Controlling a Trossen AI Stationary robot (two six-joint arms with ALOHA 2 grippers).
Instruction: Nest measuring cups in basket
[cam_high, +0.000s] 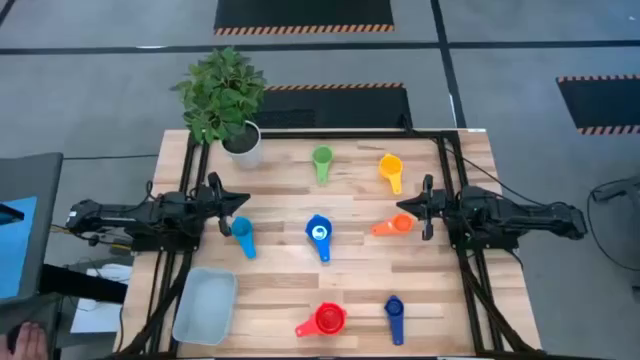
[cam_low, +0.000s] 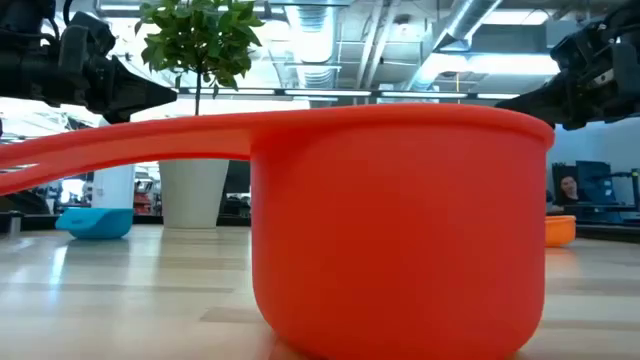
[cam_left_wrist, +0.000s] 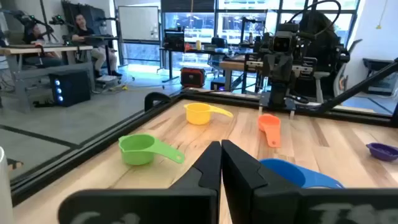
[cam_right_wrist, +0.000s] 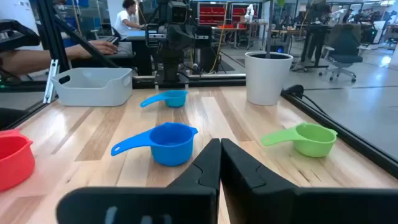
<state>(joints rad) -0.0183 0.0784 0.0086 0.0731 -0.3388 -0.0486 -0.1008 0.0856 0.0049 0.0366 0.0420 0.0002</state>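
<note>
Several measuring cups lie apart on the wooden table, open side up: green (cam_high: 322, 160), yellow (cam_high: 390, 168), orange (cam_high: 393, 226), light blue (cam_high: 243, 235), blue (cam_high: 319, 234), red (cam_high: 325, 320) and dark blue (cam_high: 394, 315). The pale basket (cam_high: 205, 305) rests on the near left corner with nothing in it. My left gripper (cam_high: 240, 203) hovers shut at the left, just beyond the light blue cup. My right gripper (cam_high: 402, 207) hovers shut at the right, just beyond the orange cup. Both are above the table, their fingers level and pointing at each other.
A white plant pot (cam_high: 243, 140) with a green plant stands at the far left of the table. Black frame rails (cam_high: 450, 170) run along the table's sides. In the low view the red cup (cam_low: 400, 230) fills most of the picture. People sit at desks beyond the table.
</note>
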